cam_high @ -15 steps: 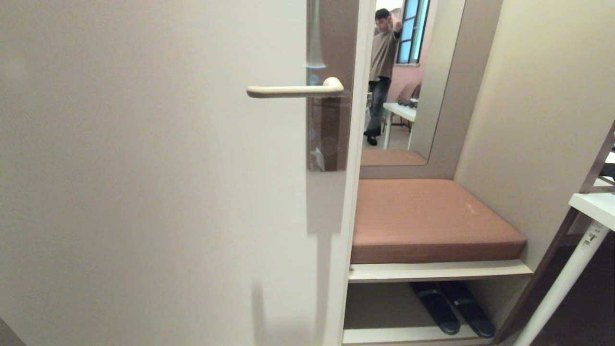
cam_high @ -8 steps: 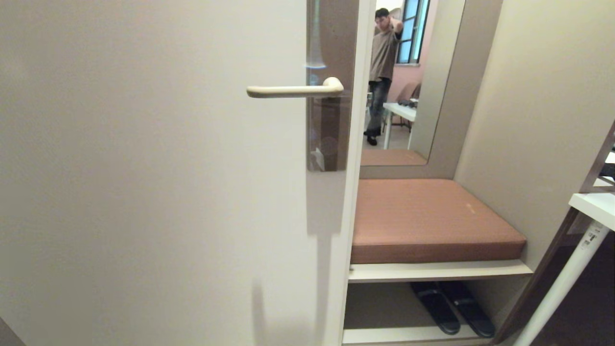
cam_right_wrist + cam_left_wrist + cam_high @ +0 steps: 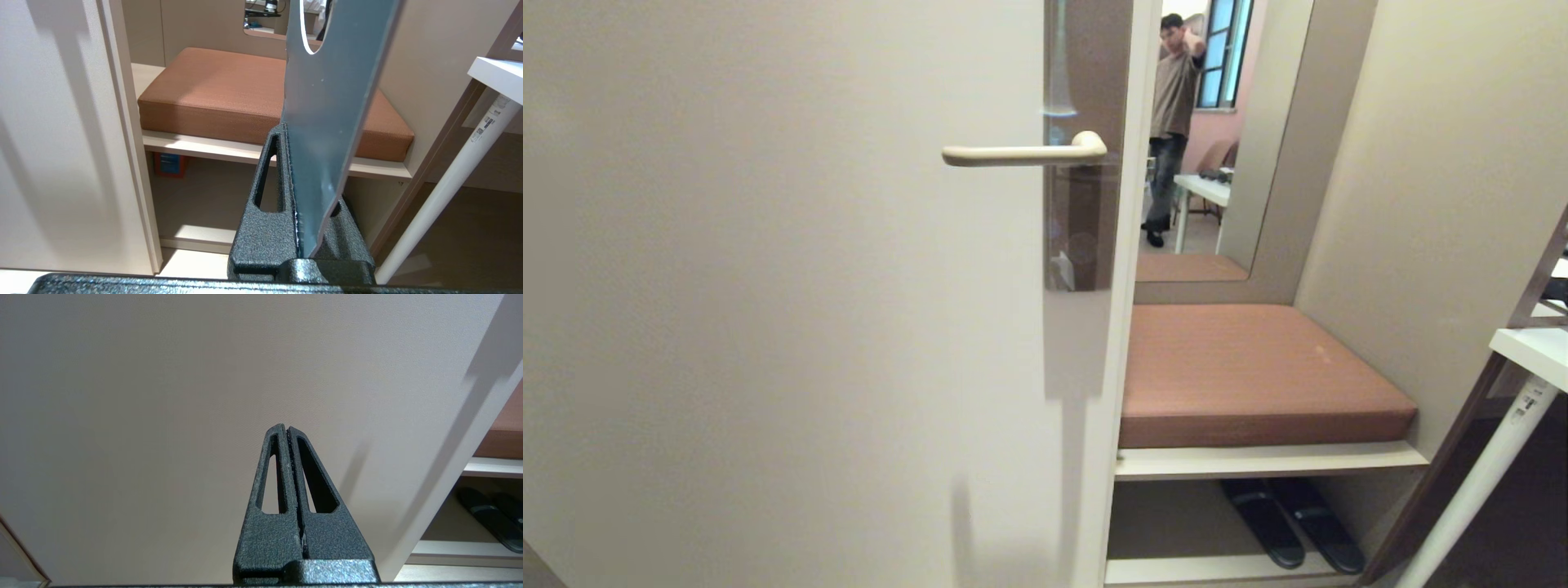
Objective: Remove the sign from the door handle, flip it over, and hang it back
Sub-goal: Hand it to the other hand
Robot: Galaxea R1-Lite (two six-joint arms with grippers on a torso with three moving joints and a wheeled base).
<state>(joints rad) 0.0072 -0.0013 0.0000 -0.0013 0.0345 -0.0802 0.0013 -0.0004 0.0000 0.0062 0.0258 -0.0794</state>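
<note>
The door handle (image 3: 1021, 153) was bare, so the first step looked done: the sign (image 3: 331, 106) was off it and pinched by its lower end in the right hand (image 3: 293, 134), which was closed on the card. The face toward the wrist camera was blue-grey, with part of the oval hole showing at the top; no lettering could be read, so which side faced out was unclear. Turning it over, if not already done, and hanging it back were left. The left hand (image 3: 287, 430) was closed on nothing, low in front of the plain door (image 3: 768, 327). Neither arm showed from the head.

To the right of the door stood a bench with a brown cushion (image 3: 1258, 367), black slippers (image 3: 1294, 523) on the shelf beneath, and a white table leg (image 3: 1486, 482) at the far right. A mirror (image 3: 1217, 139) behind showed a person. Nothing blocked the handle.
</note>
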